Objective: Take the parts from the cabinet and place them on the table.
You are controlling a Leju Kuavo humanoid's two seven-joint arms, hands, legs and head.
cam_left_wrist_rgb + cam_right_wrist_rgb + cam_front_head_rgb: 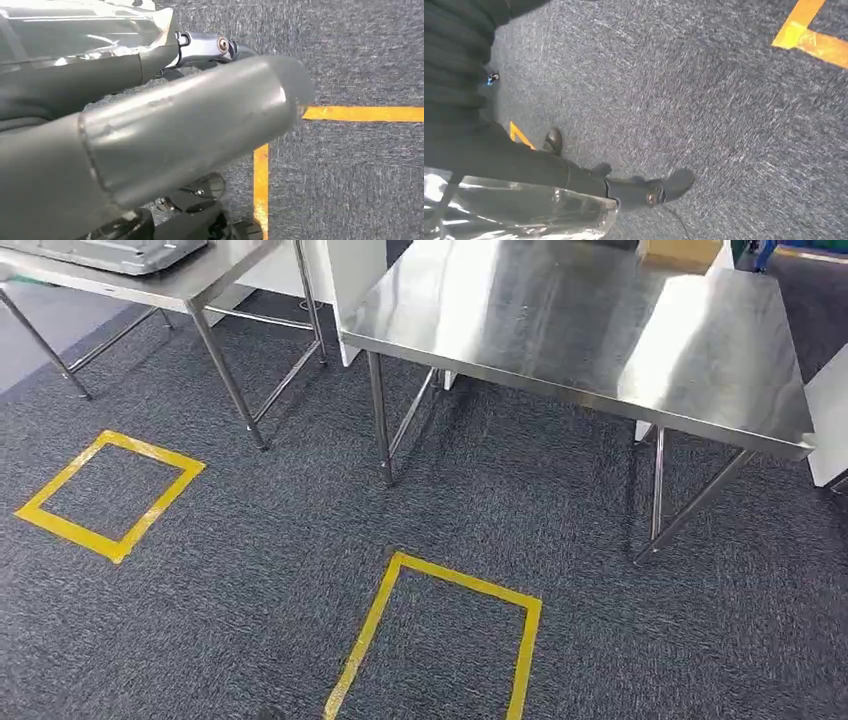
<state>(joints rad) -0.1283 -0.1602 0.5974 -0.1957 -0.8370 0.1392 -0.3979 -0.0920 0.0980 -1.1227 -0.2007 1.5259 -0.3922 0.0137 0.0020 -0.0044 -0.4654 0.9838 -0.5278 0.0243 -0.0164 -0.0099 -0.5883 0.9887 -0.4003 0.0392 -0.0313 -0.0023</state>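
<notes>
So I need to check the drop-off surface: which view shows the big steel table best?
The head view: the steel table shows its bare top and legs, beyond the yellow floor square. Both wrist views show carpet and yellow tape, not the table.

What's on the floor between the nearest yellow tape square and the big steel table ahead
Only bare grey carpet lies between the yellow tape square and the steel table, as the head view shows.

Grey carpet [250, 570] underfoot, and two yellow tape squares on it: one [110, 495] off to the left, another [435, 645] dead ahead. A cardboard box [680, 252] sits at the far edge.
</notes>
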